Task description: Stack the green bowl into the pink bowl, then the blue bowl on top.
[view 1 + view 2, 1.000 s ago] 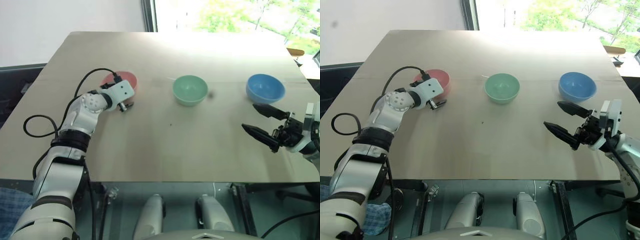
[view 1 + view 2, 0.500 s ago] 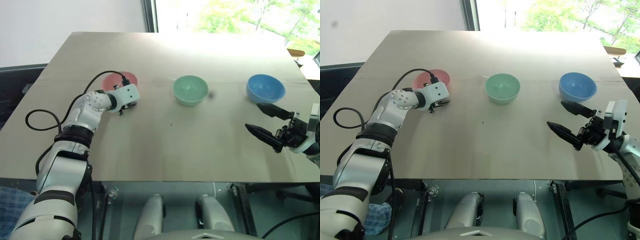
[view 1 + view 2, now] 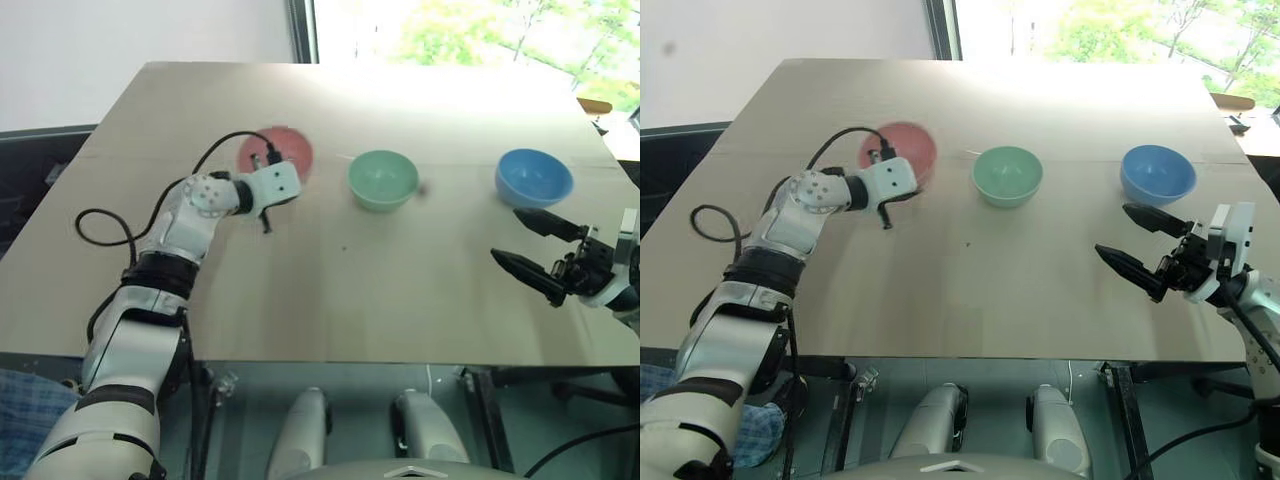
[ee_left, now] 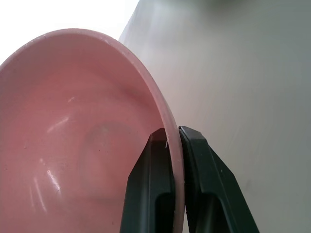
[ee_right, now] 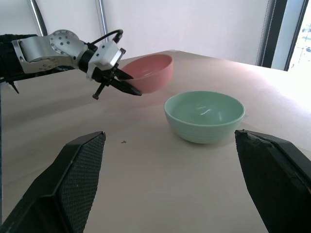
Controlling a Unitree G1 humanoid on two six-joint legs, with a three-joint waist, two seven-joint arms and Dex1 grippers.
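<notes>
The pink bowl [image 3: 276, 151] hangs tilted just off the table, and my left gripper [image 4: 168, 137] is shut on its near rim, one finger inside and one outside. The green bowl [image 3: 382, 180] stands upright on the table a short way to the pink bowl's right, untouched. Further right, the blue bowl [image 3: 534, 177] also stands upright. My right gripper [image 3: 508, 236] hovers open in front of the blue bowl, empty, with its fingers pointing left across the table. From the right wrist view, the pink bowl [image 5: 148, 73] sits behind and left of the green bowl [image 5: 204, 116].
The beige tabletop [image 3: 330, 300] is bare between the bowls and its front edge. A black cable [image 3: 105, 225] loops beside my left arm. Beyond the table's far edge are a window and a wall.
My left gripper closed on the pink bowl's rim, then carried it to the right toward the green bowl, tilting and lifting it. The right arm stayed put.
</notes>
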